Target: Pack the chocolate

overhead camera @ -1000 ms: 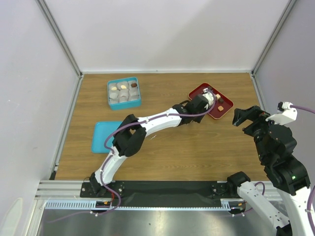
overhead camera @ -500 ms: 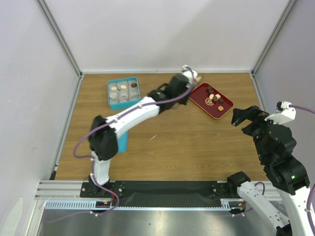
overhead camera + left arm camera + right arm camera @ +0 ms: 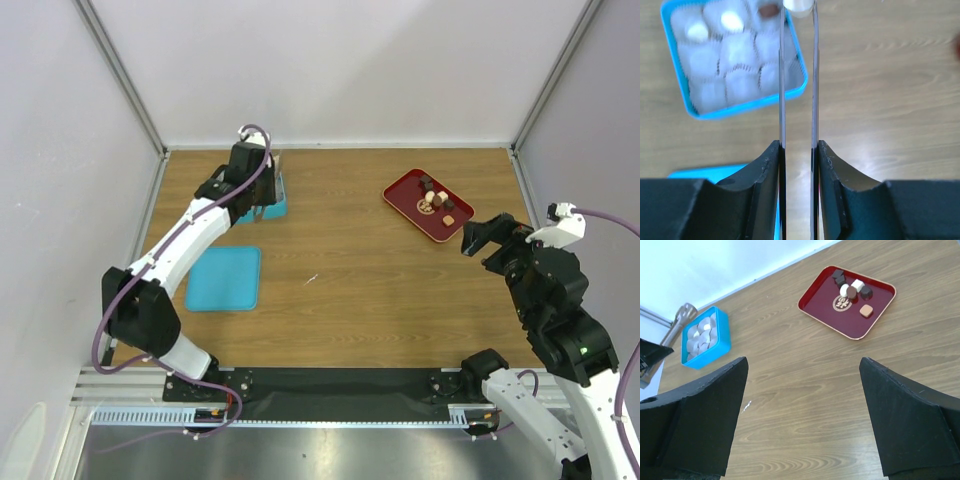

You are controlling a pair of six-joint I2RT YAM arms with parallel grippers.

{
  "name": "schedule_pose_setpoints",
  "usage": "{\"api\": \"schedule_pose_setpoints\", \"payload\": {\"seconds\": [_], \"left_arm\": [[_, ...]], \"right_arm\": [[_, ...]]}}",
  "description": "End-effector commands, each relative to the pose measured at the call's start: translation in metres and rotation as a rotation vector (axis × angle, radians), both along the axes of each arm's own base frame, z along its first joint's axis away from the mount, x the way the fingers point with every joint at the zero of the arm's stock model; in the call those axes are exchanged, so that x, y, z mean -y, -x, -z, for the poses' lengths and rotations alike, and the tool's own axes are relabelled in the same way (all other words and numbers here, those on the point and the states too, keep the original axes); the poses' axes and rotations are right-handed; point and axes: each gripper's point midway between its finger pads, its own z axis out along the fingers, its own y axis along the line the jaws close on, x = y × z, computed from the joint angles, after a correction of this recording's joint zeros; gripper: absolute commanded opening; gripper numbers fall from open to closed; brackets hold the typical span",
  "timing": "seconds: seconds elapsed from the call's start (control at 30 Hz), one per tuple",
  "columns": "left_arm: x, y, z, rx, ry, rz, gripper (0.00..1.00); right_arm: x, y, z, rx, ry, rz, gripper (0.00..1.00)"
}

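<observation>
My left gripper (image 3: 256, 190) is shut on long metal tongs (image 3: 781, 90), and it shows in the left wrist view (image 3: 798, 147). The tongs' hinged end is at the top edge, above the far right corner of the blue box (image 3: 747, 106). The box holds white paper cups, some with a chocolate in them (image 3: 732, 21). Several more chocolates (image 3: 435, 197) lie on the red tray (image 3: 408, 205), and they show in the right wrist view (image 3: 850, 289). My right gripper (image 3: 490, 238) is open and empty, near the tray.
The blue lid (image 3: 225, 278) lies flat on the wooden table, nearer than the box. The box (image 3: 720, 347) and the tongs' hinged end (image 3: 680, 320) show at the left of the right wrist view. White walls enclose the table on three sides.
My left arm has swung from the red tray at the right to the blue box at the far left, with the tongs in it. The right arm has shifted slightly.
</observation>
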Motion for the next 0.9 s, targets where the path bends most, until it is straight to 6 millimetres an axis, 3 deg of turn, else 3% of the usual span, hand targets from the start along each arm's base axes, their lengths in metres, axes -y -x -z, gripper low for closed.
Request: {"api": "schedule_pose_setpoints", "payload": {"seconds": [0.0,0.2,0.37,0.87], "left_arm": [[-0.009,0.012,0.001,-0.025,0.05,-0.008,0.32],[-0.026,0.016,0.028,-0.106,0.03,-0.06,0.32],[-0.034,0.005,0.035,-0.108,0.043,-0.086,0.33],[-0.027,-0.027,0.054,-0.134,0.031,-0.085,0.35]], "right_arm": [[-0.006,-0.006,-0.008,0.031,-0.029,-0.015,1.0],[-0.008,-0.006,-0.009,0.034,-0.041,-0.022,0.99],[-0.007,-0.004,-0.014,0.046,-0.044,-0.02,1.0],[-0.002,-0.002,-0.015,0.056,-0.037,-0.001,1.0]]}}
